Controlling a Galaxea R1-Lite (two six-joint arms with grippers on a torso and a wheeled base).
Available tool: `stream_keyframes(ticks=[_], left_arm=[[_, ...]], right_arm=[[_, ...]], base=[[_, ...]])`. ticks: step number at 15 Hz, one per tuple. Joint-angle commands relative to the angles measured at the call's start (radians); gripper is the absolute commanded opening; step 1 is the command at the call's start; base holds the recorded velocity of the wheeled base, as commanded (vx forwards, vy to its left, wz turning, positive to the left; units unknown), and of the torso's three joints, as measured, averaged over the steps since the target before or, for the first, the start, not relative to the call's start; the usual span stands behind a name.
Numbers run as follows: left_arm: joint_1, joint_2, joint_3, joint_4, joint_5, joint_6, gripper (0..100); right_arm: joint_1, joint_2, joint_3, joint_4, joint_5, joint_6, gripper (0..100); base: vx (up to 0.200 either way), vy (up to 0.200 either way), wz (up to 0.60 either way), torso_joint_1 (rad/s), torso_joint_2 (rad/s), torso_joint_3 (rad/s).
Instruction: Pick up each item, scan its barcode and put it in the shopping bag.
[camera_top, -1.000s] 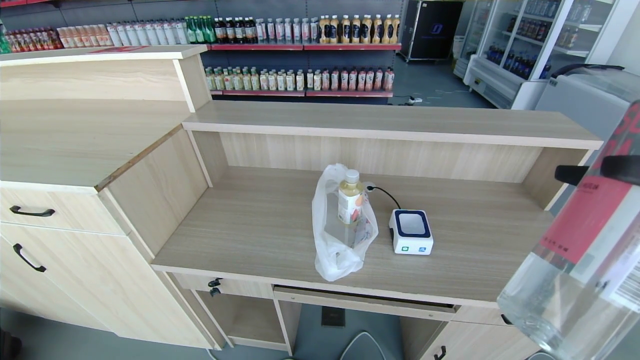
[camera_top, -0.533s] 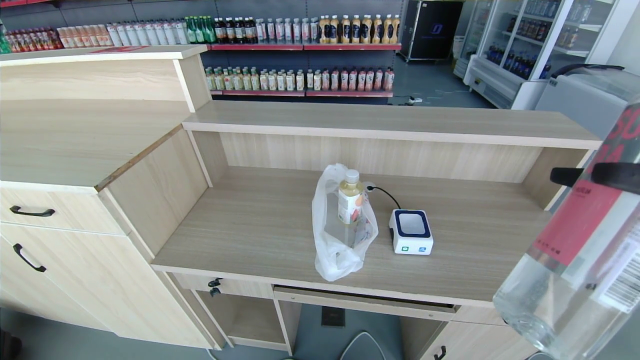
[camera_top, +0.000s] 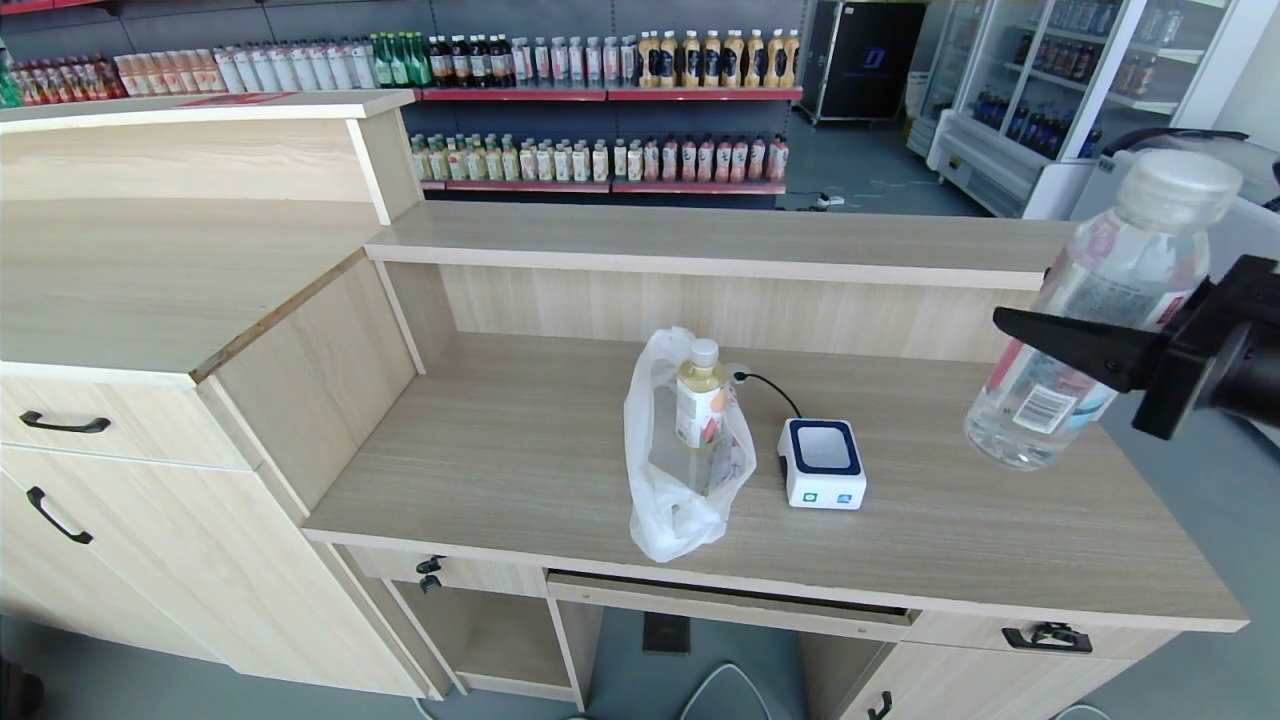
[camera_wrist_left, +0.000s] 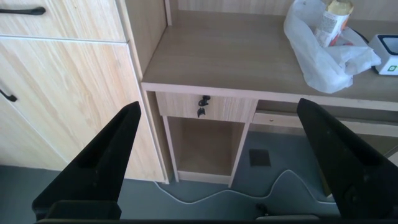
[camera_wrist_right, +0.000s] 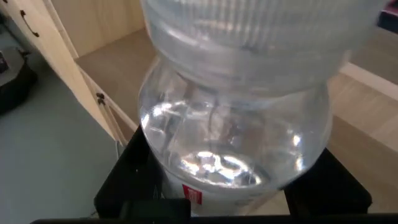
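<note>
Seen from my head, a pale yellow drink bottle (camera_top: 700, 400) already stands in the thin white plastic shopping bag (camera_top: 660, 505) on the wooden desk (camera_top: 520, 450). My right jaws clamp a clear plastic water bottle (camera_top: 1120, 270) above the desk's right end, well apart from the white, blue-topped scanner (camera_top: 822, 462) and, I judge, unscanned, its long axis tilted, cap up and rightward. From my left wrist, the left jaws hang wide and empty below the desk's front edge. From my right wrist, the bottle's length runs across my grip.

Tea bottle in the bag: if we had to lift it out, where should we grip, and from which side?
Probably the neck just under the cap, coming straight down from above. The tea bottle stands upright with its top showing at the open mouth of the shopping bag, whose film wraps the body. The scanner crowds its right side.
</note>
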Motion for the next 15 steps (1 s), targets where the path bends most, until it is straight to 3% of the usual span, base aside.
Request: stream_keyframes(ticks=[1,7,10,13,15], left_arm=[[0.0,0.0,0.0,0.0,0.0,0.0,100],[0.0,0.0,0.0,0.0,0.0,0.0,100],[0.0,0.0,0.0,0.0,0.0,0.0,100],[0.0,0.0,0.0,0.0,0.0,0.0,100],[0.0,0.0,0.0,0.0,0.0,0.0,100]], right_arm=[[-0.161,0.258,0.111,-0.292,-0.069,-0.182,0],[-0.251,0.52,0.189,-0.794,-0.067,-0.509,0],[-0.257,0.617,0.151,-0.892,-0.044,-0.557,0],[-0.259,0.677,0.146,-0.966,-0.027,-0.613,0],[-0.259,0.73,0.125,-1.015,0.037,-0.621,0]], base=[[0.0,0.0,0.0,0.0,0.0,0.0],[0.0,0.0,0.0,0.0,0.0,0.0],[0.0,0.0,0.0,0.0,0.0,0.0],[0.0,0.0,0.6,0.001,0.0,0.001],[0.0,0.0,0.3,0.001,0.0,0.004]])
